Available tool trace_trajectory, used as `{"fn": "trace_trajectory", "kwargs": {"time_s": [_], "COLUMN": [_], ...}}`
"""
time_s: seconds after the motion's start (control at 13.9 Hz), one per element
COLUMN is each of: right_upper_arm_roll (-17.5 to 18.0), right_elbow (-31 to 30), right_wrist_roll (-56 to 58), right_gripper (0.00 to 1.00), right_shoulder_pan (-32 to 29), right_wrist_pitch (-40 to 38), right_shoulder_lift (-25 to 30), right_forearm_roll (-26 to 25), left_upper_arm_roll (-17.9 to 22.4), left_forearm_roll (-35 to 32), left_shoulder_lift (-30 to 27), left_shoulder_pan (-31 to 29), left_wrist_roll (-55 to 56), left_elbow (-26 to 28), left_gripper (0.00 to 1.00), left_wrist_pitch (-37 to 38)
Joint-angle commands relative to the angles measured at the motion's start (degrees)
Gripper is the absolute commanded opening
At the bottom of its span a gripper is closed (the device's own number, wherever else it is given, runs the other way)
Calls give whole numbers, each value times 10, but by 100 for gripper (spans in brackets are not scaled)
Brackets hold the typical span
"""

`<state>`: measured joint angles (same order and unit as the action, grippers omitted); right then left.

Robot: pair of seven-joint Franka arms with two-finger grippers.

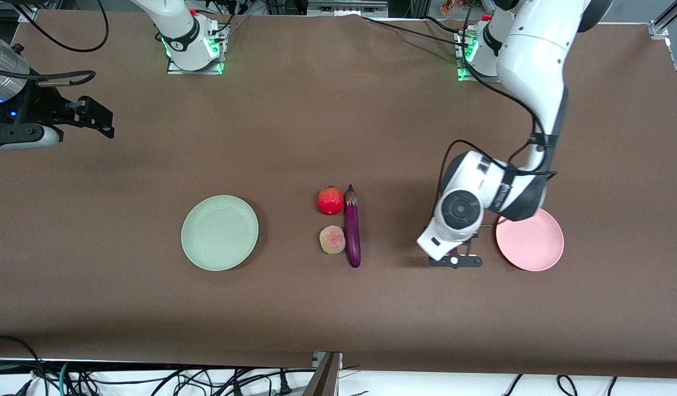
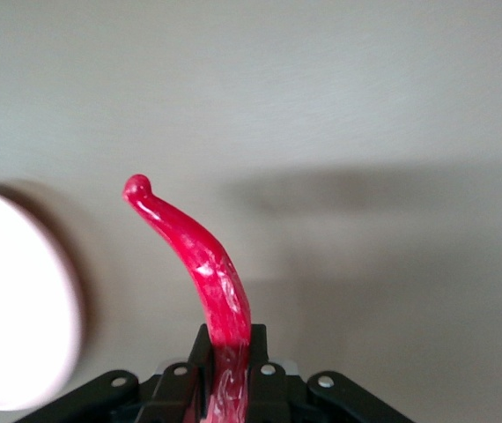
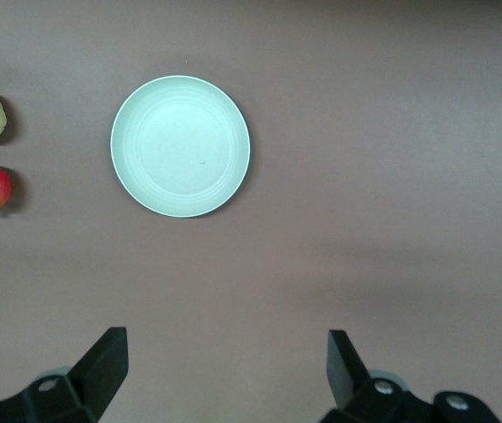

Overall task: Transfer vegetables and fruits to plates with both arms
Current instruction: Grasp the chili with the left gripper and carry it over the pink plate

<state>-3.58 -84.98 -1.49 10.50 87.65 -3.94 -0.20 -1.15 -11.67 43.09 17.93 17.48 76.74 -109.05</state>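
Red chili pepper (image 2: 207, 273) pinched in left fingers (image 2: 200, 370) beside pink plate (image 1: 536, 247); right fingers (image 3: 101, 366) wide.

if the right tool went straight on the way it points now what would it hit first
Probably just bare table. The right tool, open, points down at the cloth, and the green plate lies off its line toward the fruit. Depth is hard to judge, so this is a guess.

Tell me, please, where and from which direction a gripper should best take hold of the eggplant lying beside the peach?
Probably across the slim middle of the eggplant, coming straight down from above with the fingers closing across its width. It lies flat, lengthwise toward the front camera. The pomegranate and peach sit close on its side toward the right arm's end, so a grip between them or slightly lower leaves most room.
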Motion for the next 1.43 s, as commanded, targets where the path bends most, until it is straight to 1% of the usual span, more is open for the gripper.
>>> {"fn": "trace_trajectory", "kwargs": {"time_s": [0.0,0.14,0.22,0.29,0.43,0.5,0.57,0.65,0.72,0.79,0.93,1.15,1.29,1.36], "right_upper_arm_roll": [3,2,2,2,3,3,7,8,9,9,9,9,9,9], "right_elbow": [12,9,9,29,29,28,25,24,25,27,27,26,25,24], "right_wrist_roll": [-3,-1,10,17,13,14,14,4,3,2,-45,-152,-217,-241], "right_gripper": [100,100,100,100,100,100,100,100,100,100,100,100,100,100], "right_shoulder_pan": [-6,-7,-7,-4,-7,-7,-3,8,26,33,64,129,166,185], "right_wrist_pitch": [-1,1,15,1,-10,-14,-13,-10,-1,20,67,144,200,222], "right_shoulder_lift": [-2,-2,-25,-52,-66,-88,-89,-91,-98,-116,-148,-191,-221,-236], "right_forearm_roll": [27,25,24,13,15,21,26,29,35,50,89,103,141,138], "left_upper_arm_roll": [-4,-5,-7,-7,-9,-9,-9,-9,-9,-9,-9,-9,-9,-9], "left_forearm_roll": [-13,-10,-7,-7,-7,-7,-7,-12,-12,-13,-13,-12,-10,-10], "left_shoulder_lift": [-36,-37,-37,-37,-32,-33,-31,-29,-29,-29,-30,-30,-30,-30], "left_shoulder_pan": [-62,-110,-127,-138,-151,-151,-151,-151,-151,-150,-148,-149,-149,-149], "left_wrist_roll": [-167,-272,-297,-306,-307,-307,-307,-307,-307,-307,-306,-306,-304,-304], "left_elbow": [11,16,22,37,70,88,90,90,89,87,85,83,83,83], "left_gripper": [0,0,0,0,0,0,11,20,63,100,100,100,100,100], "left_wrist_pitch": [35,38,38,34,7,-20,-32,-34,-35,-40,-40,-40,-41,-41]}}
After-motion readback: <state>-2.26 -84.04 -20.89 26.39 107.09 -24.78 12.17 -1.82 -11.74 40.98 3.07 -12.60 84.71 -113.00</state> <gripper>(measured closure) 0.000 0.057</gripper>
